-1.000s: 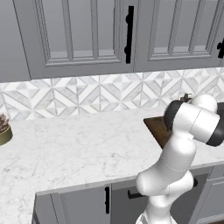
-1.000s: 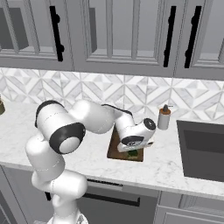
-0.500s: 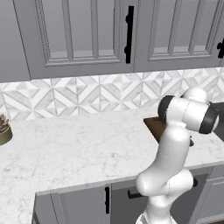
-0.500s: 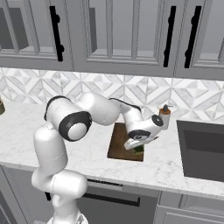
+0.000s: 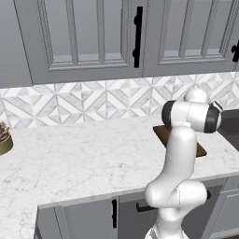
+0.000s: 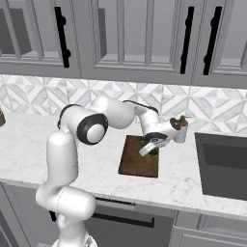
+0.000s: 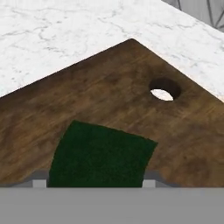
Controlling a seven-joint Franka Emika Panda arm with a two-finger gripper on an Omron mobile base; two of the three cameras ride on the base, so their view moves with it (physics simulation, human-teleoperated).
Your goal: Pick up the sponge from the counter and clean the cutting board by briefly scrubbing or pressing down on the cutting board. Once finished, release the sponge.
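Gripping the sponge [image 7: 100,156] from both sides, the fingers [image 6: 149,150] sit closed around it over the cutting board [image 7: 109,105], which lies on the marble tabletop [image 6: 29,140].

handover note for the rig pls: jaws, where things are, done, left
Gripper: over the right side of the cutting board, jaws shut on the sponge.
Sponge: dark green face toward the hand camera, seen in the hand view near the board's hanging hole; contact with the wood can't be told.
Cutting board: flat on the counter, between the arm's base and the sink.
Done: sponge picked up and brought to the board.
Left: press or scrub briefly if not done, then open the jaws and release the sponge.
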